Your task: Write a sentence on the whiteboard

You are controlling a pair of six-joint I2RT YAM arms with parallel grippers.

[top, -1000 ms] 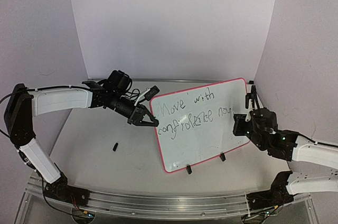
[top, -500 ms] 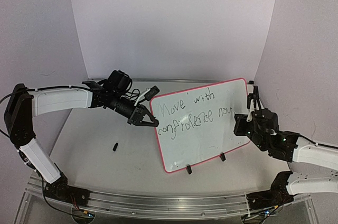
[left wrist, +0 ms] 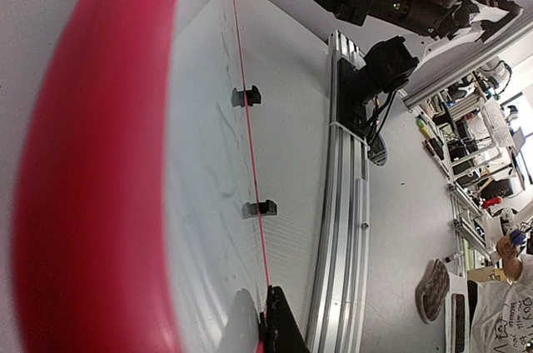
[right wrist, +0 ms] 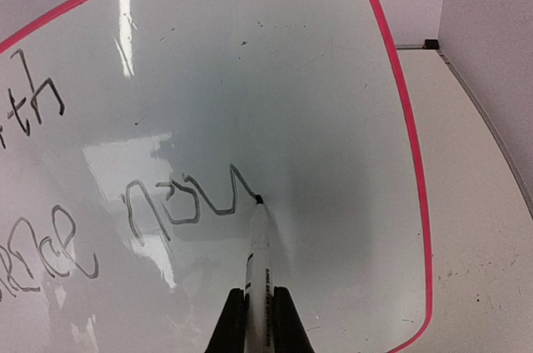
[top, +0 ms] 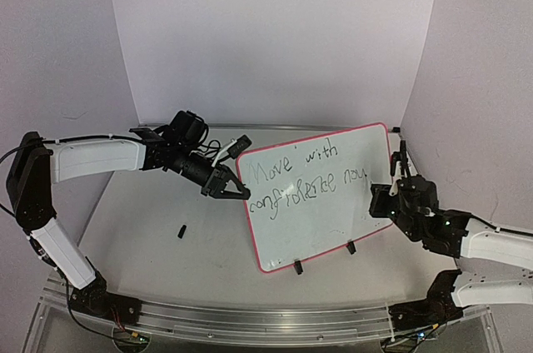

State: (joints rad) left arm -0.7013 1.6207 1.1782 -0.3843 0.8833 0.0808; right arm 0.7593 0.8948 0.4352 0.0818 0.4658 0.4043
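Facing right gripper (right wrist: 260, 310); whiteboard (right wrist: 250, 70) touches marker (right wrist: 258, 245)

Top camera: high at near edge, facing forward over counter (top: 141, 228). Wrist cameras: close on whiteboard (top: 316, 220), shared by all three.

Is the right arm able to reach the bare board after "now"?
Probably yes: the marker in the right gripper touches the whiteboard at that word's end, with bare board beside it.

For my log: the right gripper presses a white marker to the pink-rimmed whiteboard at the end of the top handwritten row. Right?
Wrong row: the right wrist view shows the right gripper pressing the white marker to the pink-rimmed whiteboard at the end of the bottom handwritten row, after "now".
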